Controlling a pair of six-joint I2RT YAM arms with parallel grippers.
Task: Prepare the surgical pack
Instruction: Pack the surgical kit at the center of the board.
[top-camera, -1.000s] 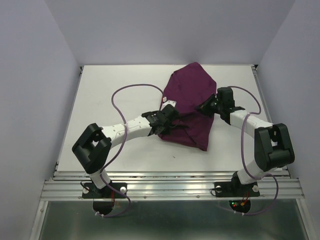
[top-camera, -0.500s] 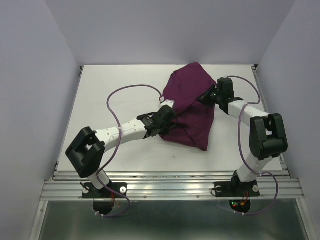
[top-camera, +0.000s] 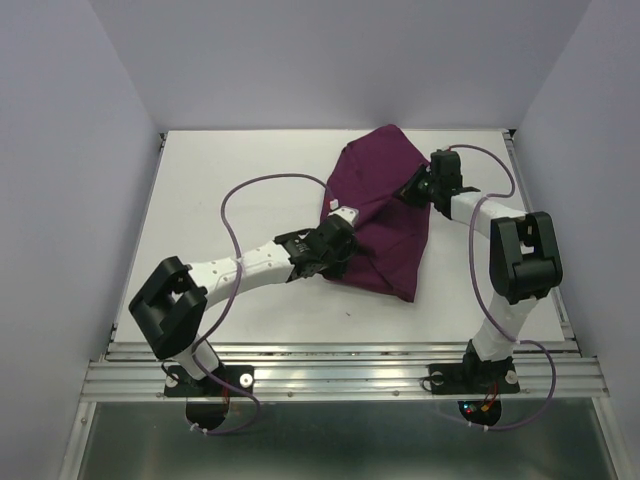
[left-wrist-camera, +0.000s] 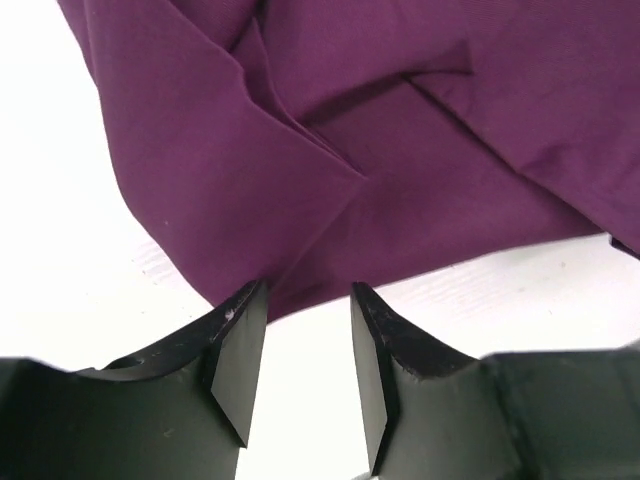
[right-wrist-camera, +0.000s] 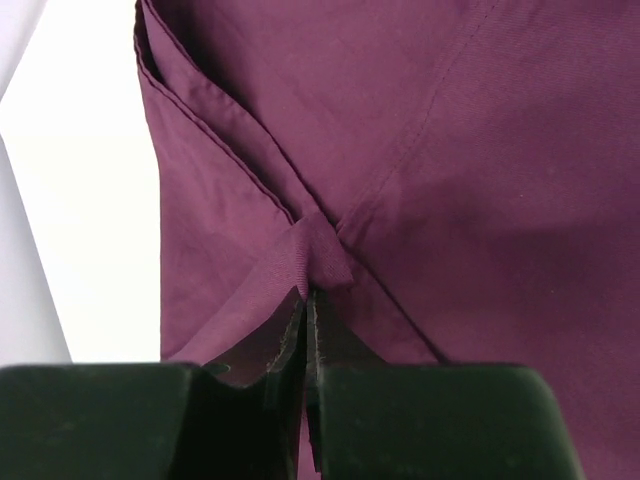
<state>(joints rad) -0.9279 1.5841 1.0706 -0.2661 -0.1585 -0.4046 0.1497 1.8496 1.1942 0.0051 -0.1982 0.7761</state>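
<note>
1. Because the purple cloth (top-camera: 385, 215) lies folded over itself as a lumpy bundle on the table (top-camera: 230, 180), I judge that wrapping is under way. No tray, instruments or gauze show, so I cannot tell whether they sit inside it.
2. My right claw (right-wrist-camera: 308, 297) is clamped tight on a small pinch of fabric where two folded edges cross, at the cloth's far right side. I read this as pinning a flap so the wrap does not fall open.
3. My left claw (left-wrist-camera: 305, 300) stands parted with nothing between its jaws. Its tips sit just at the cloth's near left hem, over bare table. It looks free to take another fold.
4. My left arm lies low and stretched out on a diagonal, reaching toward the cloth's near left edge.
5. My right arm stands with its elbow raised beside the cloth's right edge. Its forearm reaches over that edge onto the fabric.
</note>
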